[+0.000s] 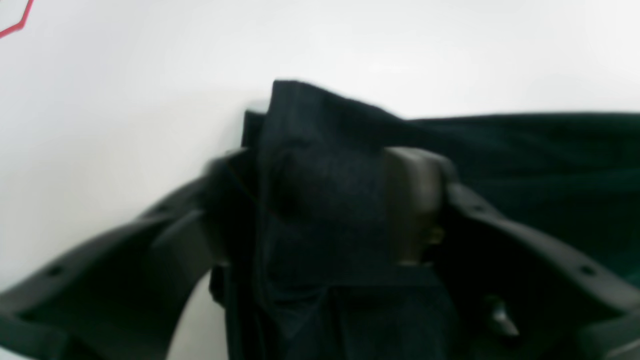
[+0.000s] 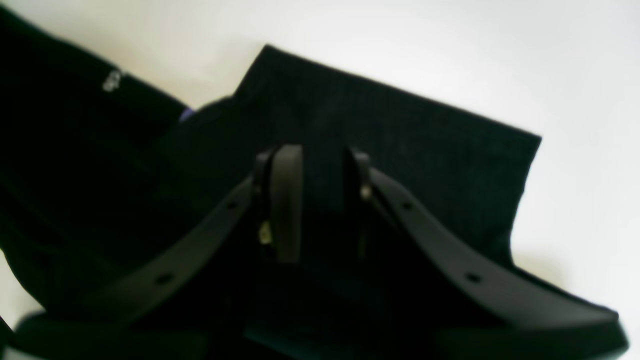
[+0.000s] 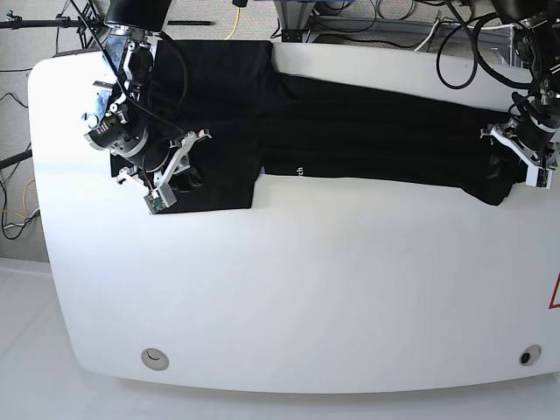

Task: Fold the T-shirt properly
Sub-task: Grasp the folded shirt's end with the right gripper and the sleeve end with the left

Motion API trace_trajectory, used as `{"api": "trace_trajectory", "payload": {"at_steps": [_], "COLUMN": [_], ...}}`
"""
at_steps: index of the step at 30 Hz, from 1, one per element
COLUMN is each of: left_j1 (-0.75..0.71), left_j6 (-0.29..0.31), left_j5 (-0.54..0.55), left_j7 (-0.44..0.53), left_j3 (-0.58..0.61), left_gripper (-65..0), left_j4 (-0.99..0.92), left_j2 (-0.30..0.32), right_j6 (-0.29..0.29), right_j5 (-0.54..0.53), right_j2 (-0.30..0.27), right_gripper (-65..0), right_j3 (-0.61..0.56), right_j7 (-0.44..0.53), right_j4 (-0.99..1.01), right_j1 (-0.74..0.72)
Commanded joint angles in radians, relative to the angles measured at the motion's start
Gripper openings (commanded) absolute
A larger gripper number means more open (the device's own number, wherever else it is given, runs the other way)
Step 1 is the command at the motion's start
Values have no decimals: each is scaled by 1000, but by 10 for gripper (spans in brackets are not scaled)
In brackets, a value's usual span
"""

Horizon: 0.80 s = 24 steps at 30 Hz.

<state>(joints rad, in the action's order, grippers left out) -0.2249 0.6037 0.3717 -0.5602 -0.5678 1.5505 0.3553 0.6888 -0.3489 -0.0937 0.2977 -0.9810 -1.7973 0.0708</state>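
The black T-shirt (image 3: 367,131) lies stretched across the back half of the white table (image 3: 306,289), with small white lettering (image 3: 298,171) near its front edge. At the left of the base view, my right gripper (image 3: 175,179) hovers above the sleeve end. In the right wrist view my right gripper (image 2: 322,195) has its fingers close together with nothing pinched between them. At the right end, my left gripper (image 3: 516,162) hovers open above the cloth's edge. The left wrist view shows a raised bunch of the T-shirt (image 1: 525,150) below my left gripper (image 1: 320,205).
A red line mark (image 3: 556,293) sits at the table's right edge. Cables and frame parts (image 3: 350,13) crowd the back edge. Two round holes (image 3: 155,355) mark the table's front corners. A sliver of purple print (image 2: 186,115) shows under the sleeve.
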Motion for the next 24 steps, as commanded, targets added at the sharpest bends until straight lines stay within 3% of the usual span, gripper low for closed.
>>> {"api": "trace_trajectory", "payload": {"at_steps": [1, 13, 24], "left_j1": [5, 38, 48], "left_j6": [1, -8, -10], "left_j5": [14, -72, -74], "left_j7": [10, 41, 51], "left_j3": [-13, 31, 40], "left_gripper": [-244, -232, -223], "left_j4": [12, -97, -93], "left_j2": [20, 22, 18], "right_j6": [9, 9, 9], "right_j5": [-30, -27, -36], "right_j2": [-6, -12, -12], "right_gripper": [-478, -463, -462], "right_j3": [9, 37, -19], "right_j7": [11, 93, 89], "right_j4": [6, 303, 323], "right_j1": [-27, -138, -148]}}
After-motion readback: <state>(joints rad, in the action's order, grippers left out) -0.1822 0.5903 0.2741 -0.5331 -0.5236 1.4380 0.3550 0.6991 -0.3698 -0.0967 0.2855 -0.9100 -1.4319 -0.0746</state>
